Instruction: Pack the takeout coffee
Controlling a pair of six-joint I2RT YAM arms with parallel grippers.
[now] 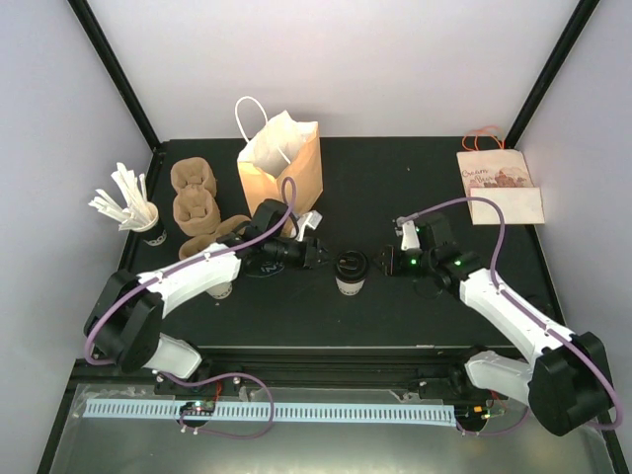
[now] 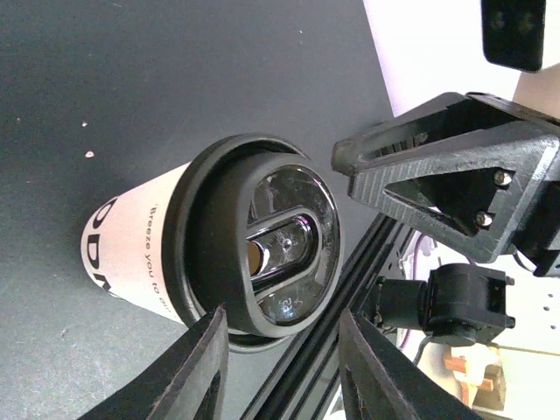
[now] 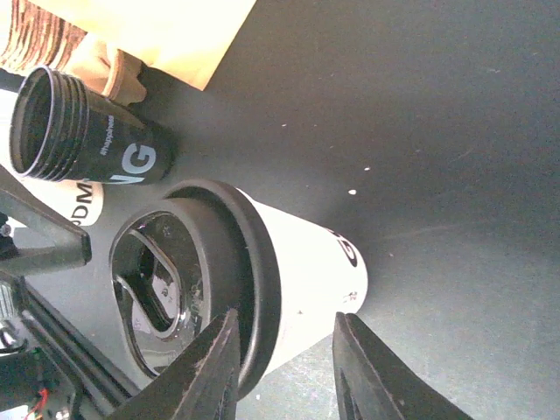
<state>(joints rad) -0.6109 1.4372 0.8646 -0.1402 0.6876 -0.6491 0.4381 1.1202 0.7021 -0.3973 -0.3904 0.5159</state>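
My left jaws, spread, are just left of the coffee cup (image 2: 131, 241), not touching it; right jaws are open just right of it. Neither pair is pinching it.

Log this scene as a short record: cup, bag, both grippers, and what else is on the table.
cup: upright, black lid on, mid-table
bag: standing at the back
left gripper: just left of the cup, jaws apart, empty
right gripper: just right of the cup, jaws apart, empty
other: carriers, stirrers at far left
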